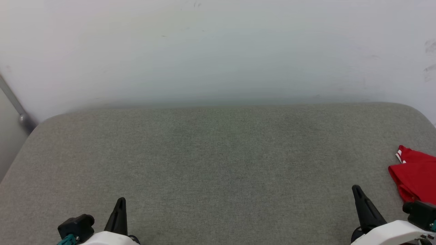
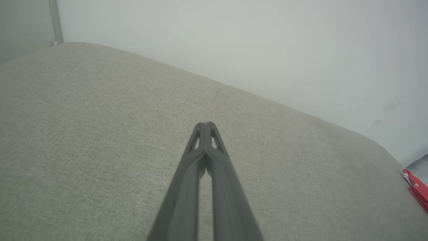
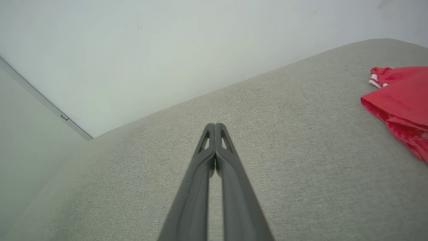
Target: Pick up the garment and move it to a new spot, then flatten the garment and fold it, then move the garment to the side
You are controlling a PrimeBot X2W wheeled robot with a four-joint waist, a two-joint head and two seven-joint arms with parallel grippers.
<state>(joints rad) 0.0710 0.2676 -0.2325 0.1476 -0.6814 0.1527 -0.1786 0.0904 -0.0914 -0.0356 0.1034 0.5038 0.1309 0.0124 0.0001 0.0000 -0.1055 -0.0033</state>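
The garment (image 1: pixel 416 175) lies, apparently bunched, far right on the cushion (image 1: pixel 218 160); left pincer (image 2: pixel 207 124), right pincer (image 3: pixel 215 125) closed, empty.

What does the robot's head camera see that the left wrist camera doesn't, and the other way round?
Head view extras: the right gripper, shut, near the red garment, and a bigger piece of that garment. Left wrist view extras: a close look along the left gripper, its two dark fingers pressed together, little slots near the tips. Both: the left gripper, the garment's red edge with white stripes, the grey padded surface, the white wall and a metal pole at the far left.
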